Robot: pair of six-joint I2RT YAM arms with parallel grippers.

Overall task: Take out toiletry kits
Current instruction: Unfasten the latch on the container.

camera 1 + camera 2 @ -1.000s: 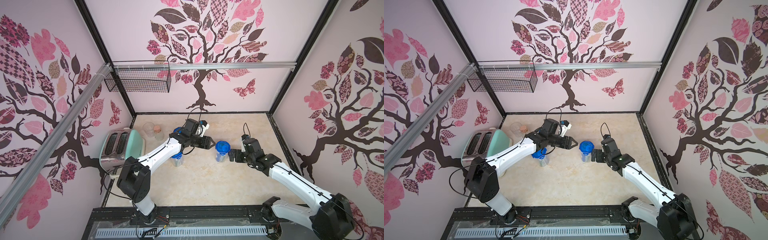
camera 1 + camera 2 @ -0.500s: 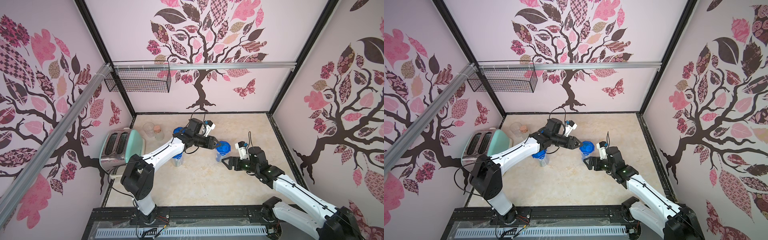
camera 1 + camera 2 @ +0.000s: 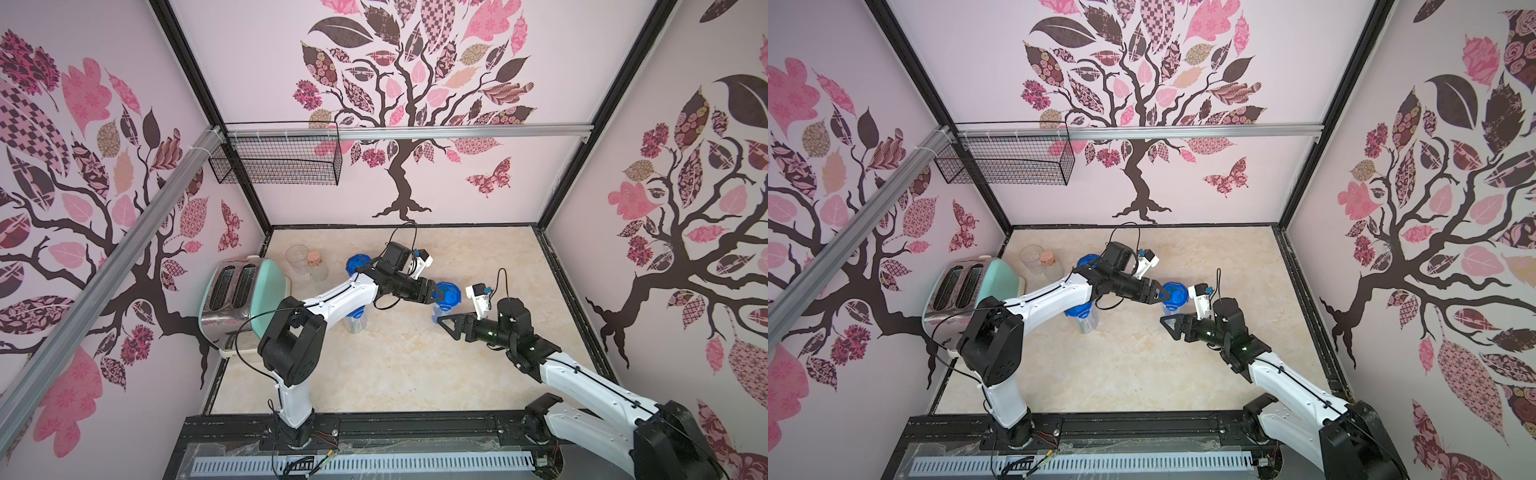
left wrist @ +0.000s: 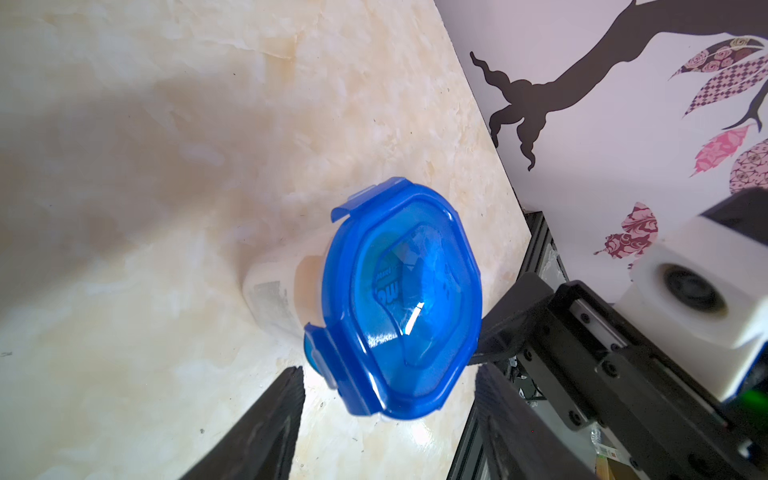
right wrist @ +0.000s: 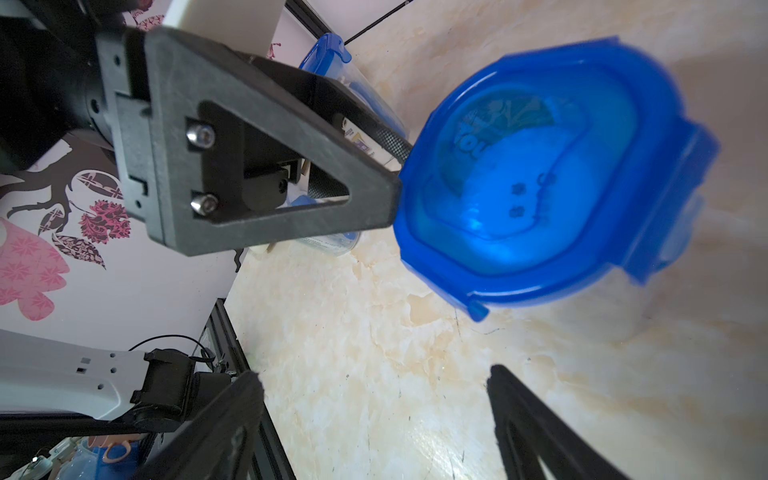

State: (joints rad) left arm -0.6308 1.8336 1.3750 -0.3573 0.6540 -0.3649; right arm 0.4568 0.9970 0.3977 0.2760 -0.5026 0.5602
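Bench [image 3: 395,374] surface is cream marble pattern and carries three clear canisters with blue clip lids. The central canister [image 3: 446,305] stands upright between the two arms, and its blue lid [image 4: 399,299] is seated on top with clip flaps showing at the rim. The toiletry kit [image 5: 511,166] is inside this canister. It shows only as a round printed label and a pale mass through the tinted lid, and individual items cannot be told. The left claw [image 3: 433,293] reaches in from the toaster side at lid height. Its jaws stand apart and straddle the near rim of the lid. In the right wrist view one fingertip [image 5: 386,195] lies against the rim, but a firm clamp cannot be confirmed. The right claw [image 3: 448,323] is on the near side of the central canister, close to it, jaws apart with only bare bench between them. A second canister [image 3: 355,322] stands under the left forearm, and small labelled items [image 5: 355,139] show through its clear wall. A third canister [image 3: 357,264] stands behind the left arm, largely hidden. At the left rear of the bench stand a mint and chrome toaster [image 3: 237,299], a clear cup [image 3: 297,257] and a cork-stoppered glass jar [image 3: 318,268], with cup and jar just beside each other. A black wire basket [image 3: 278,160] hangs on the rear wall.
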